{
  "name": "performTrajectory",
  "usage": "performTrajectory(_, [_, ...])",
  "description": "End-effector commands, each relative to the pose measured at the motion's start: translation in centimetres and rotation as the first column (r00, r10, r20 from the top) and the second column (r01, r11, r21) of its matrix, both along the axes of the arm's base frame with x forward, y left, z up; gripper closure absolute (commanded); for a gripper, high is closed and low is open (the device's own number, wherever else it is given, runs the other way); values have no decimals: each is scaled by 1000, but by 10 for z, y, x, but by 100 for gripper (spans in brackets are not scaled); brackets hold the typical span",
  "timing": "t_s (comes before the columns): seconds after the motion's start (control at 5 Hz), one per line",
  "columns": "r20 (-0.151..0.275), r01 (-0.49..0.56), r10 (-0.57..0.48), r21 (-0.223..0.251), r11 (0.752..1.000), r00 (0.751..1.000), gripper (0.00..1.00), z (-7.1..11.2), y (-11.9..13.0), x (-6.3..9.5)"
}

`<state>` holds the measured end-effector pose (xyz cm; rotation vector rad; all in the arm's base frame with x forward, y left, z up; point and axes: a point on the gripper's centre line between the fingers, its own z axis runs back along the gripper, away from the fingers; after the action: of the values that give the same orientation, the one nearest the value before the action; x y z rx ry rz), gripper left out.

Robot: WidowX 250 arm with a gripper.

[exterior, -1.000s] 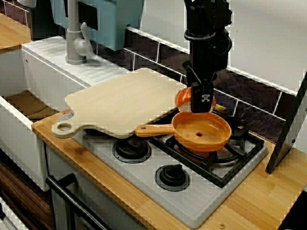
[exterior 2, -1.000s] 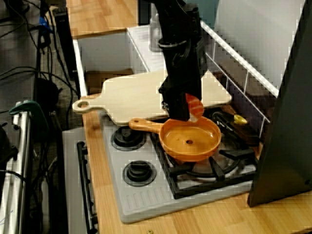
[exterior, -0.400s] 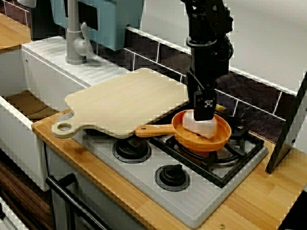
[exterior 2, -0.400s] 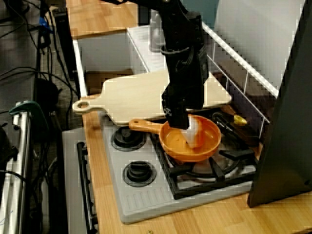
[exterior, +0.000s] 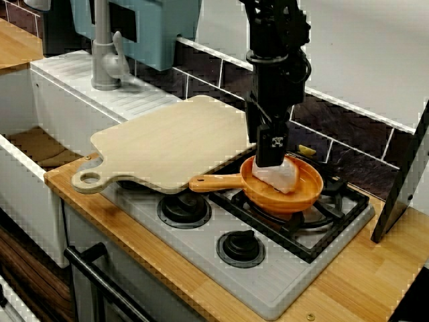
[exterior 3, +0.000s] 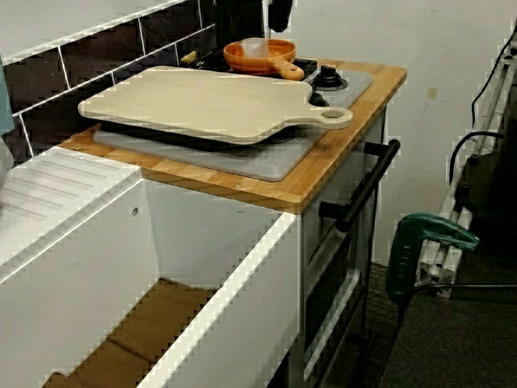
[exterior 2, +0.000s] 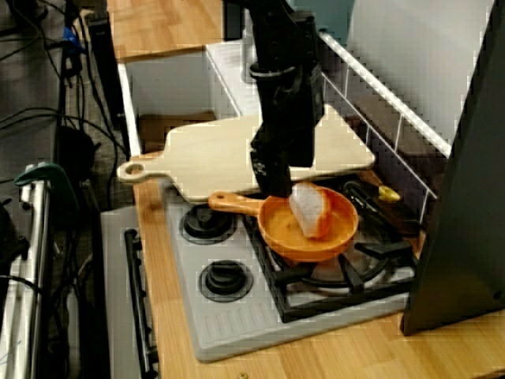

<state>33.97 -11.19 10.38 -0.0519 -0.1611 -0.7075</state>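
I can read no words, numbers or brand names anywhere. The one sign is a small white emblem [exterior: 271, 141] printed on the black casing of my tool [exterior: 269, 164], just above its tips, plain in the view from the front. Its blocky shape is too coarse to make out as letters.

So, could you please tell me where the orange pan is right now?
In the front view, the orange pan sits on the black burner grate, just right of the wooden cutting board, its handle pointing left toward that board.
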Motion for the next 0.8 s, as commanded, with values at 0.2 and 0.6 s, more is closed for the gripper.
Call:
performTrajectory(0.2, [73,-163,165,-38,986,984,0,26,24,-47])
performTrajectory(0.6, [84,-195,196,-25,981,977,0,3,25,-59])
